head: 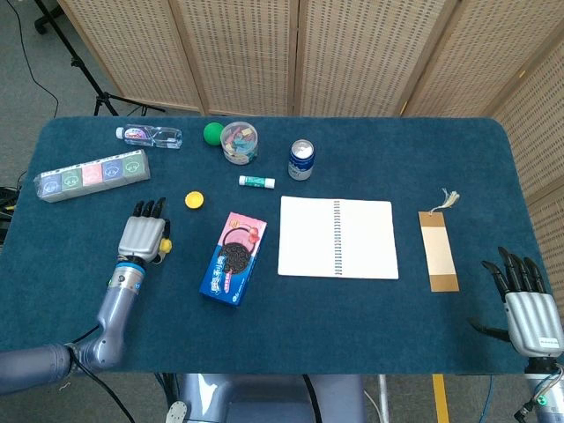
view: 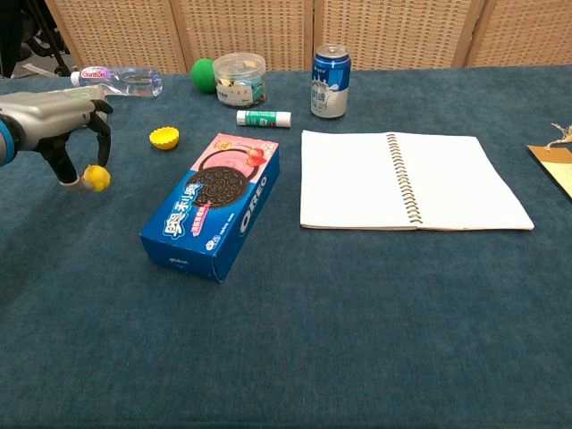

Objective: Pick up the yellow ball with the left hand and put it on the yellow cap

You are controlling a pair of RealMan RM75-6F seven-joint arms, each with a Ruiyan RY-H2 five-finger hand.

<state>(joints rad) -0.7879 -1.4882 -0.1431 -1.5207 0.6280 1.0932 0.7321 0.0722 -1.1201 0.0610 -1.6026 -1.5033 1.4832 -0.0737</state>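
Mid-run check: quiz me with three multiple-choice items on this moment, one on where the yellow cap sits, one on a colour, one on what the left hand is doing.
1. Where is the yellow cap?
A. On the notebook
B. On the cloth between the left hand and the cookie box
C. Inside the clear jar

2. What colour is the ball beside the clear jar?
A. Green
B. Red
C. White

3. What is the left hand doing?
A. Resting flat, holding nothing
B. Gripping the soda can
C. Pinching the yellow ball

Answers: 1 B, the cap lies bare on the cloth up-left of the cookie box. 2 A, the green ball touches the jar's left. 3 C, the chest view shows fingertips closing on the ball.
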